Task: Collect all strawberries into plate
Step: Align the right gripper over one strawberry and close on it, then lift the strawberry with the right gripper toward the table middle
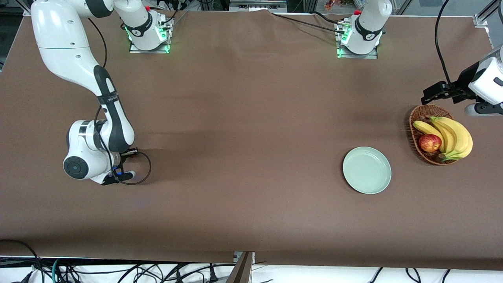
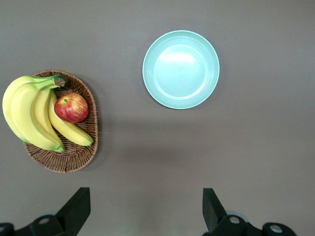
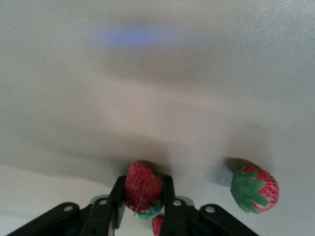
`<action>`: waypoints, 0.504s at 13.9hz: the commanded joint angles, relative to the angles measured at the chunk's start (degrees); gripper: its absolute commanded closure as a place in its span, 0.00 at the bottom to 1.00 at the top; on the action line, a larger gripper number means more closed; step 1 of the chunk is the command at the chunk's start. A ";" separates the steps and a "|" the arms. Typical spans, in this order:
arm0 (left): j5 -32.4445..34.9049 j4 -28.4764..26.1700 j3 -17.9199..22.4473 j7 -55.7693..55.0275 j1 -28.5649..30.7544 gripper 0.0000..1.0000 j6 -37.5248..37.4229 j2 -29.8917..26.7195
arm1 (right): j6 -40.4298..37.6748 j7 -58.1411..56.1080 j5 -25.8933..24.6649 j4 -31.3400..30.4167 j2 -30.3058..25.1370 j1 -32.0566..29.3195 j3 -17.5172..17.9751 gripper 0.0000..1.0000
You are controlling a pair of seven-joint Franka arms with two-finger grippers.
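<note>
Front view: right gripper (image 1: 118,177) low at the table toward the right arm's end, hiding the berries; plate (image 1: 367,170) bare, well apart, beside the basket (image 1: 416,120).

Left wrist view: left gripper (image 2: 146,211) waits above plate and basket, jaws wide, empty.

Right wrist view: fingers (image 3: 117,199) pinch one strawberry (image 3: 142,187); second strawberry (image 3: 254,189) lies just beside; a third (image 3: 157,224) peeks below. Best to lift straight, avoid nudging neighbours, keep pinch gentle.

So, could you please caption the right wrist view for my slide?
Right gripper closes on one strawberry; another lies beside it.
</note>
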 commanded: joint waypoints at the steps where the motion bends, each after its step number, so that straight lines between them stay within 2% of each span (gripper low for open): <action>1: 1.20 0.79 -0.24 0.25 -0.16 0.00 0.12 0.63 | -0.74 2.23 0.34 0.18 -0.92 0.15 0.69 1.00; 4: 1.20 0.79 -0.24 0.25 -0.24 0.00 -0.05 0.63 | -0.74 12.48 1.04 4.65 -1.01 0.76 6.21 1.00; 7: 1.20 0.79 -0.33 0.25 -0.33 0.00 -0.14 0.63 | 0.75 31.97 2.26 7.38 -0.66 5.67 10.43 1.00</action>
